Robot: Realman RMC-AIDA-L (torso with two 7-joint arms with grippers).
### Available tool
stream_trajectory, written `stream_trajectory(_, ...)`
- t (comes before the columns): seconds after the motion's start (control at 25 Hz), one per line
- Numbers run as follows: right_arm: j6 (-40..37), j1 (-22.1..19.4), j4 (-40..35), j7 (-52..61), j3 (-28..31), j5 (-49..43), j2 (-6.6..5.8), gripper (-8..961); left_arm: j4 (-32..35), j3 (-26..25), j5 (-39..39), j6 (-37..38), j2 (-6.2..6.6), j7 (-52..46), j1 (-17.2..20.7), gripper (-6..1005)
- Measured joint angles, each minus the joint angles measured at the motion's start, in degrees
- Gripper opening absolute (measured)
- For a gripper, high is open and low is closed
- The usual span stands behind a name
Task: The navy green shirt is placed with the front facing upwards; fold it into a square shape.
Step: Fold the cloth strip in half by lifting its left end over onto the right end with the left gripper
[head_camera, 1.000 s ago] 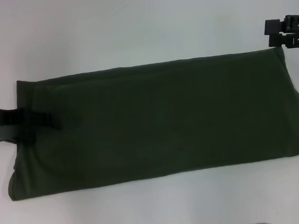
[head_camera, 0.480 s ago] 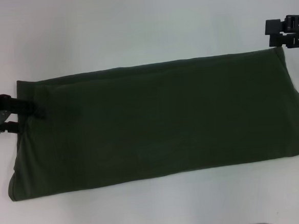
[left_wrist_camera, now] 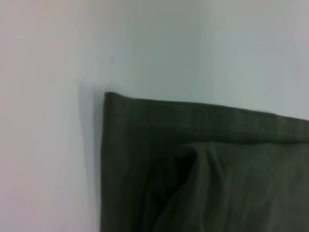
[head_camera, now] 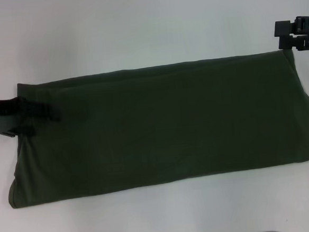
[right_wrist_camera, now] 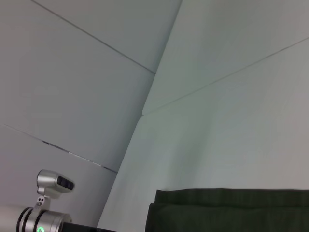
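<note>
Navy green shirt point(head_camera: 160, 126) lies flat on tabletop point(head_camera: 137, 27), already folded into long band, left to right. Soft, light, limp; layers may slip. Best hold: left-end corners. Left gripper point(head_camera: 35, 116) over left edge, jaws open. Right gripper point(head_camera: 296, 34) at far-right corner, jaws cannot tell.

The shirt point(head_camera: 166, 126) is a plain dark olive green all over, with no print or pattern showing on the folded side that faces up. The table point(head_camera: 137, 27) around the shirt is plain white. At the shirt's left edge the left gripper point(head_camera: 35, 115) is black. Just past the shirt's far right corner the right gripper point(head_camera: 297, 33) is black as well.
</note>
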Motion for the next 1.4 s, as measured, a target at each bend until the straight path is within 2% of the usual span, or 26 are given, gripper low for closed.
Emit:
stream_trajectory(0.44,-0.04,0.12,0.12,0.12,0.0,0.0,0.0,912,2.71,2.32,0.89,-3.38,0.27,-0.17,-0.11,900)
stream_trajectory(0.88,-0.26,0.17,0.01,0.17,0.0,0.0,-0.05,913,1.24,2.17,1.08,-2.33,0.29,-0.3,0.04,899)
stream_trajectory(1.08,-0.34,0.05,-0.17,0.36,0.0,-0.01,-0.17,913,-1.58,0.84,0.74,1.35,1.68,-0.74,0.2,900)
stream_trajectory(1.4,-0.25,-0.07,-0.23,0.4,0.0,0.0,-0.2,914,1.9,0.69,1.25,1.83,4.66,-3.54,-0.79,898)
